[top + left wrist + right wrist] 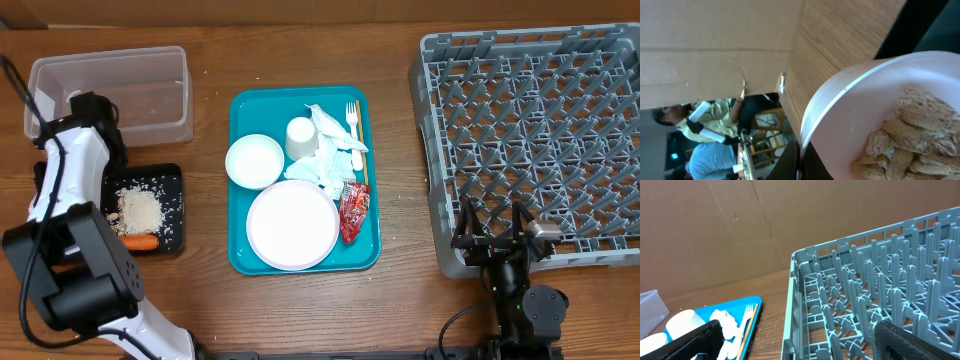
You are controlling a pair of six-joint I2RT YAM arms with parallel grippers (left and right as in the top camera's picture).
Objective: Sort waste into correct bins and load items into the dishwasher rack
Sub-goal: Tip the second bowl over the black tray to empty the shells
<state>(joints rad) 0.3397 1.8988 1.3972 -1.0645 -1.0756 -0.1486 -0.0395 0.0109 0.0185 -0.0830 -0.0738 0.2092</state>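
While left pincer (82, 105) pinches a white bowl (860, 95) (scraps (910, 135) inside), right pincer (493, 228) spread at rack (540, 120) edge.

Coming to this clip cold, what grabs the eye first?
The teal tray at the table's centre, crowded with a white plate, bowl, cup, crumpled napkins and a red wrapper. To its right the big grey rack stands empty, and on the left a black tray holds rice and a carrot. The left wrist view is filled by a second white bowl of beige scraps.
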